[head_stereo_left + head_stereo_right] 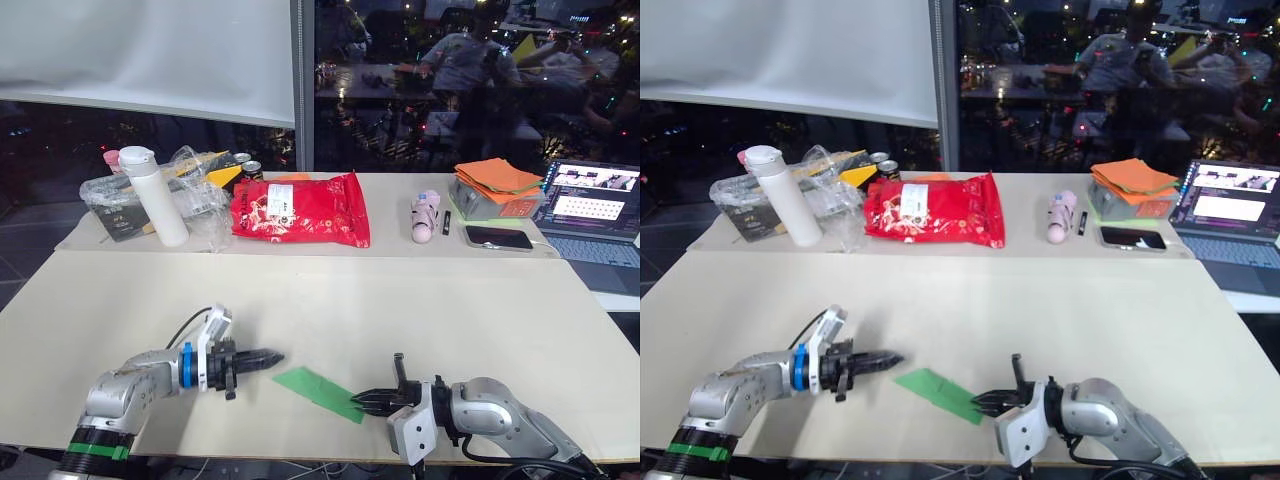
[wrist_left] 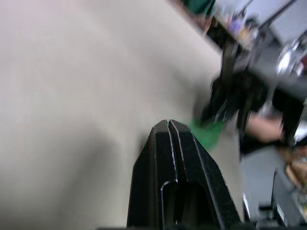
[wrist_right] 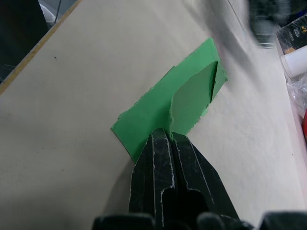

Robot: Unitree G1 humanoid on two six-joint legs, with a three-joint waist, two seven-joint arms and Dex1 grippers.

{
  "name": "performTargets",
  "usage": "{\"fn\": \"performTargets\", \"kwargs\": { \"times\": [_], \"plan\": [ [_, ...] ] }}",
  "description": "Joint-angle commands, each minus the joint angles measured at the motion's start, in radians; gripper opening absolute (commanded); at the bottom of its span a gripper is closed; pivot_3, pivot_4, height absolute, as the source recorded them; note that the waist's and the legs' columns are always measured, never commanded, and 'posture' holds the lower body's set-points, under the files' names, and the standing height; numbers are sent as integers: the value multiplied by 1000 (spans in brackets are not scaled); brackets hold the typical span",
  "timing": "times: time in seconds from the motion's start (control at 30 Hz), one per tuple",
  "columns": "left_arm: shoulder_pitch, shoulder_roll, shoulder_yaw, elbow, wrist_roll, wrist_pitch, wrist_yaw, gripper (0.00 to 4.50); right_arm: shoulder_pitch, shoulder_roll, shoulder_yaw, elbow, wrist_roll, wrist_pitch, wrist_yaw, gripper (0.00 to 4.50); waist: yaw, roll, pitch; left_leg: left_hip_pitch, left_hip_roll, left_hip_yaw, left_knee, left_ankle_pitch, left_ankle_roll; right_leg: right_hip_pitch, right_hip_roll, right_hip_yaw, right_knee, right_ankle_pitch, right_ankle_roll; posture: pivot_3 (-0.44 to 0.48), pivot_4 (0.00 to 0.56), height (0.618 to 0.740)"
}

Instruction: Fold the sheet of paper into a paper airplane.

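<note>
The sheet of paper (image 1: 318, 391) is bright green and lies flat on the beige table (image 1: 400, 310) near its front edge, folded into a narrow layered wedge. My left gripper (image 1: 272, 357) is shut, and its tip hovers just left of the paper's far-left corner without touching it. My right gripper (image 1: 358, 399) is also shut, with its tips on the wedge's right end. In the right wrist view the shut fingertips (image 3: 163, 136) meet the paper (image 3: 163, 105) where a lighter folded flap begins. The left wrist view has the shut fingers (image 2: 168, 143) pointing at the green paper (image 2: 208, 134).
Along the back table stand a white bottle (image 1: 155, 195), a clear plastic bag (image 1: 110, 190), a red glossy bag (image 1: 300, 208), a pink object (image 1: 426, 216), an orange cloth stack (image 1: 497, 180), a phone (image 1: 497, 238) and an open laptop (image 1: 595, 205).
</note>
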Motion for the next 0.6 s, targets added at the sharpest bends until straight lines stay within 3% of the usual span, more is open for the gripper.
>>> {"fn": "performTargets", "kwargs": {
  "times": [0.03, 0.13, 0.27, 0.6],
  "plan": [
    [-38, -29, -15, -50, -25, 30, 28, 0, 16, -16, 14, 3, -23, 24, 20, 38, -1, 0, 0, 0, 0, 0, 0, 0, 0, 0, 0, 0, 0, 0, 0, 0, 150, 725],
    [-59, -44, -73, -69, 5, 23, 34, 0, 17, -19, 13, -3, -16, 39, 27, 38, -1, 0, 0, -1, 0, 0, -1, 0, 0, 4, 0, 0, 0, 3, 5, 0, 150, 725],
    [-56, -1, -244, -84, 174, -85, 11, 0, 25, -22, 8, -26, -8, 69, 35, 38, -1, 0, 0, 0, 0, 0, 0, 0, 0, 5, 0, 0, -1, 1, 2, 0, 150, 725],
    [-42, 3, -410, -5, 404, -302, 12, 0, 42, -34, 2, -53, 2, 108, 46, 38, 2, 0, -1, 0, 0, 0, 0, 0, 0, 6, 0, 0, -1, 0, 0, 0, 150, 725]
  ]
}}
